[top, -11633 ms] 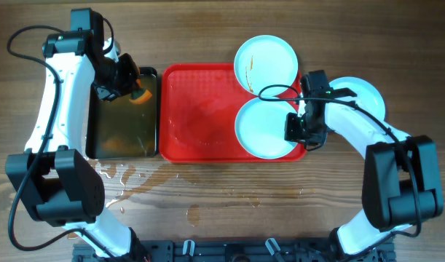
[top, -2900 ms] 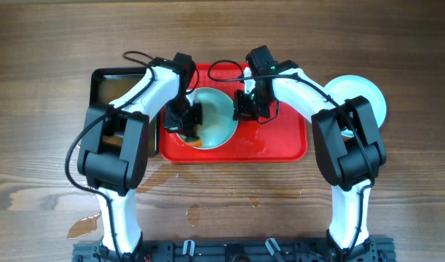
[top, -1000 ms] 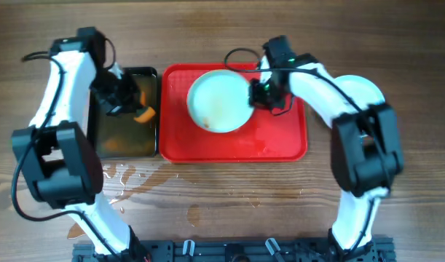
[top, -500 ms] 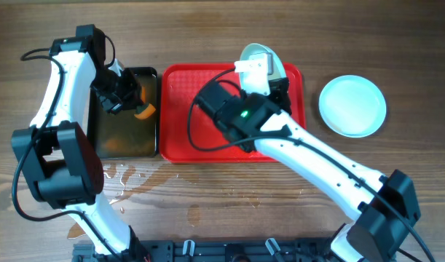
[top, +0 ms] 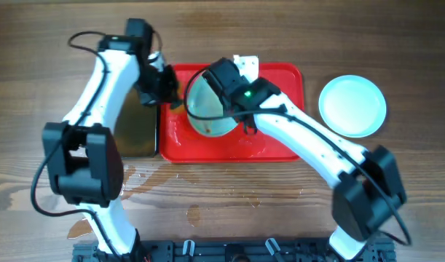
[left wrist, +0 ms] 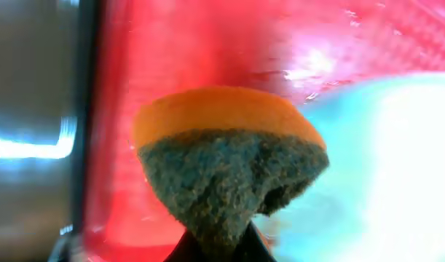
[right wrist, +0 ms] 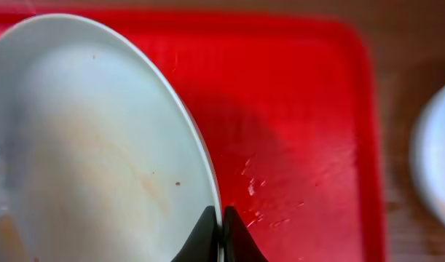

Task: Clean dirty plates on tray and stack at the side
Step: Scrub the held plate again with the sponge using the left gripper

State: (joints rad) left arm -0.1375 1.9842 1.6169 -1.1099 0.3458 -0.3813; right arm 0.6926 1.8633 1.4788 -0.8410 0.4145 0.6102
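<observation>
Orange foam with a dark scouring face, the sponge point(left wrist: 229, 156) is pinched at its lower tip by the left gripper point(left wrist: 216, 246), which is clamped tight on it, and it hangs over the left part of the red tray point(top: 280, 142), just beside the dirty plate point(right wrist: 91, 167). The right gripper point(right wrist: 221, 231) is closed on that plate's rim and holds it tilted up over the tray, and faint orange-brown smears show across its face. The step in hand looks like the scrubbing of this plate. The next move calls for pressing the sponge onto the smeared face and wiping across it while the right arm braces against the push; only then can the plate go to the clean pile point(top: 352, 105) on the wooden table point(top: 229, 196) at the right. Whether sponge and plate already touch cannot be told, since the left wrist view is blurred. From overhead the right arm covers part of the plate, the left arm hides part of the black tray point(top: 140, 135), and the pile's count is unclear
</observation>
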